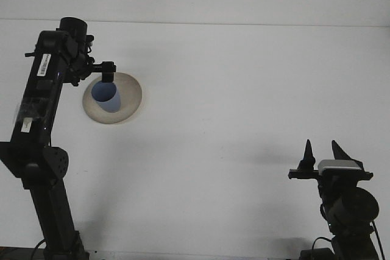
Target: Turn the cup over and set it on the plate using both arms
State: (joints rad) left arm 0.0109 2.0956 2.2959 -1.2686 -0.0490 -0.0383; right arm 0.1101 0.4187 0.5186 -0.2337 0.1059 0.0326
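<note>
White bench (231, 101) fills the front view, meeting a pale wall along a line near the top. Left hand (105, 72) hangs at the far rim of the plate (131, 98), extended from a black arm that rises from the near left corner of the bench. Its dark fingers (108, 69) sit just above the cup (105, 97), at the cup's far edge; whether they are spread or pressed together cannot be told from this angle, nor whether they touch the cup. Blue cup stands on the plate, mouth upward, slightly toward the plate's left side, directly nearer the camera than the left hand. Beige round plate lies flat on the bench, its far edge partly hidden behind the left hand.

Right hand (321, 148) is well apart from the plate, toward the near right corner of the bench. Its two pointed fingertips (308, 149) aim upward with a clear gap between them, so the hand is spread and grips nothing. A grey block on the wrist lies just below the fingertips, above the round black joint housing.
</note>
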